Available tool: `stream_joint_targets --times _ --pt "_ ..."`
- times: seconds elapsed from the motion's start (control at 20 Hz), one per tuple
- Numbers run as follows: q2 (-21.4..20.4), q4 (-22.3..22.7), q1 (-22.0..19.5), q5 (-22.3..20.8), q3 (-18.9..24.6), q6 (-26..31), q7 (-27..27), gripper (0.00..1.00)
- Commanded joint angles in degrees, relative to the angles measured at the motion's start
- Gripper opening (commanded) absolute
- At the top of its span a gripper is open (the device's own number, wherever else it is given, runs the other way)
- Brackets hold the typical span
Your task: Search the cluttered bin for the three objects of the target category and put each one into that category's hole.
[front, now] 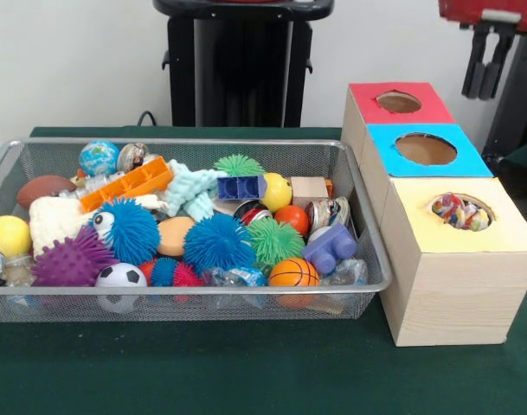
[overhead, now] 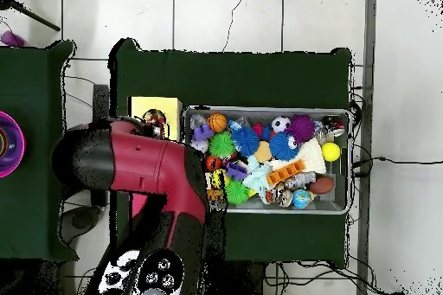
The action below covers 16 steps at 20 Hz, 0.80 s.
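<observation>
A wire mesh bin (front: 185, 298) sits on a green table, packed with balls, spiky pom-poms and blocks, and just beside it stand three wooden boxes topped red (front: 400, 102), blue (front: 426, 149) and yellow (front: 460, 213). Only the yellow box's hole shows something inside, a multicoloured knotted toy (front: 458, 210), so by my judgement at least one item is sorted and more remain in the bin. The gripper (front: 485, 59) hangs above the red box; its jaws are closed.
</observation>
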Motion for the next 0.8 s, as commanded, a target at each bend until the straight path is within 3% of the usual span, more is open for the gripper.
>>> stream_joint_targets --times 0.05,0.4,0.8 --pt "-2.1 3.9 -1.1 -4.4 0.5 10.1 6.9 0.00" --pt "-4.5 4.2 -1.3 -5.9 0.4 12.8 6.6 0.00" --pt "-4.6 8.3 -4.3 -6.9 3.6 5.3 3.8 0.00"
